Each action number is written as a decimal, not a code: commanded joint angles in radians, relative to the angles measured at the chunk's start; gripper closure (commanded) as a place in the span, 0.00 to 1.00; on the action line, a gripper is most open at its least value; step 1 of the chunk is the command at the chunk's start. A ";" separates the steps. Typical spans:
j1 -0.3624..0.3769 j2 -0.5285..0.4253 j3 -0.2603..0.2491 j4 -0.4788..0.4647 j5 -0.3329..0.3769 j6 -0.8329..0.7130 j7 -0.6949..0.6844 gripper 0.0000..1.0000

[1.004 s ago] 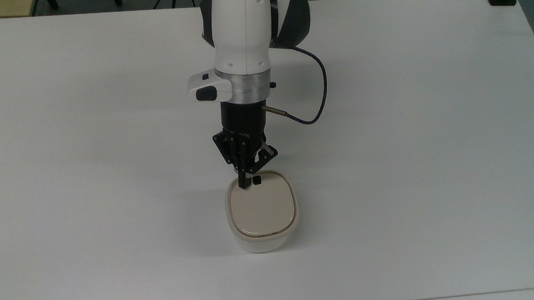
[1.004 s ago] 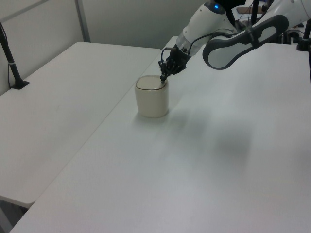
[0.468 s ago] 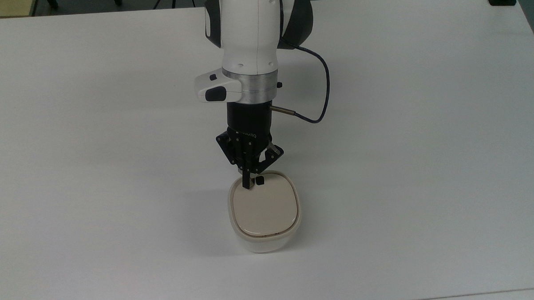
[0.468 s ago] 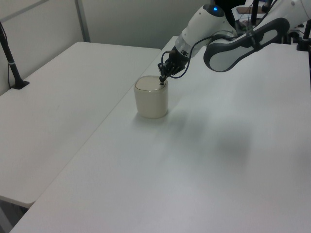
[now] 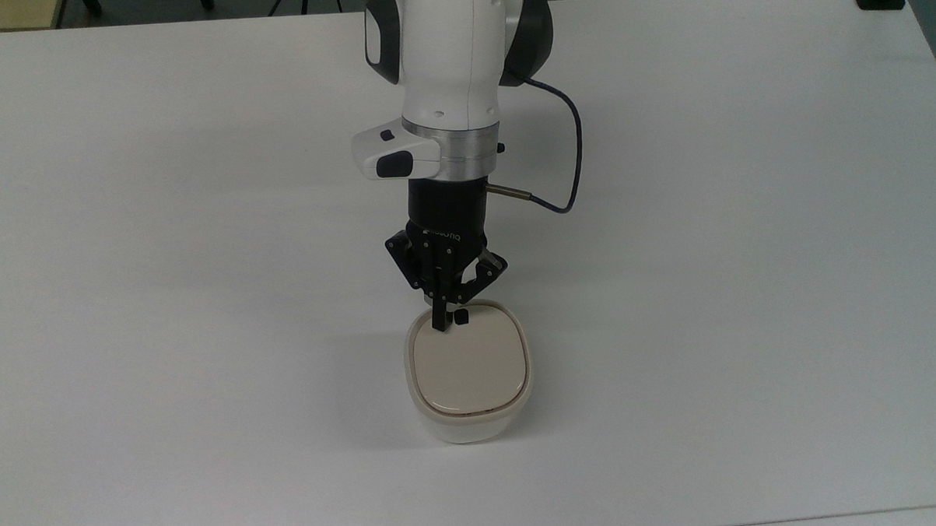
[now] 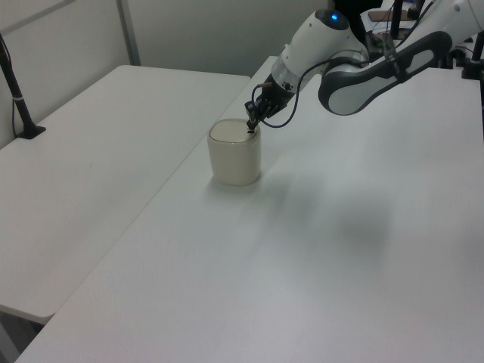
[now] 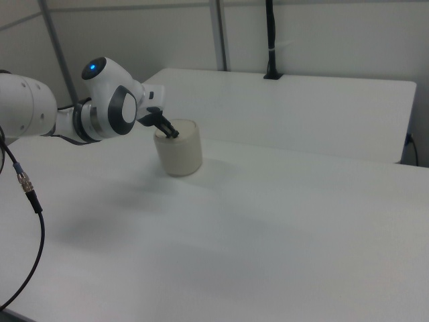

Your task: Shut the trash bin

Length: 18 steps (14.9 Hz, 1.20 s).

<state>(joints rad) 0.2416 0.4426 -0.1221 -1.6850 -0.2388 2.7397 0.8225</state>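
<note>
Pressing at the lid's twelve o'clock edge, we keep our end effector narrow, fingers together and holding nothing, just beside the black button. The trash bin stands mid-surface, its lid seemingly flat. Bumping that button could pop the lid open; an off-centre push could slide the light bin.

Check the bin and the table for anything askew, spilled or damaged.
Nothing stands out. The trash bin stands upright on the table, its lid lying flat within the rim. The gripper rests at the lid's edge beside the black button.
</note>
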 commanded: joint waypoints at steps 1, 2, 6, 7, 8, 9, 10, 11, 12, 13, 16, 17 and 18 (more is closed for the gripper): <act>-0.011 0.006 0.021 0.005 0.027 -0.028 0.035 1.00; -0.019 -0.011 0.021 0.014 0.033 -0.028 0.053 1.00; -0.021 -0.022 0.038 0.019 0.033 -0.028 0.056 1.00; -0.021 -0.025 0.039 0.019 0.033 -0.028 0.056 1.00; -0.030 -0.042 0.039 0.018 0.036 -0.032 0.056 1.00; -0.048 -0.071 0.045 0.011 0.036 -0.066 0.053 1.00; -0.068 -0.105 0.067 0.011 0.036 -0.139 0.050 1.00; -0.099 -0.149 0.094 0.011 0.039 -0.226 0.046 1.00; -0.126 -0.192 0.123 0.011 0.053 -0.314 0.034 0.95; -0.143 -0.237 0.142 0.010 0.076 -0.403 0.003 0.82; -0.168 -0.359 0.147 0.013 0.202 -0.650 -0.120 0.14; -0.179 -0.402 0.147 0.011 0.225 -0.723 -0.156 0.01; -0.186 -0.442 0.147 0.011 0.239 -0.791 -0.195 0.00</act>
<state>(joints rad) 0.0901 0.1382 0.0064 -1.6270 -0.0699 2.1227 0.7421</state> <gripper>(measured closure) 0.714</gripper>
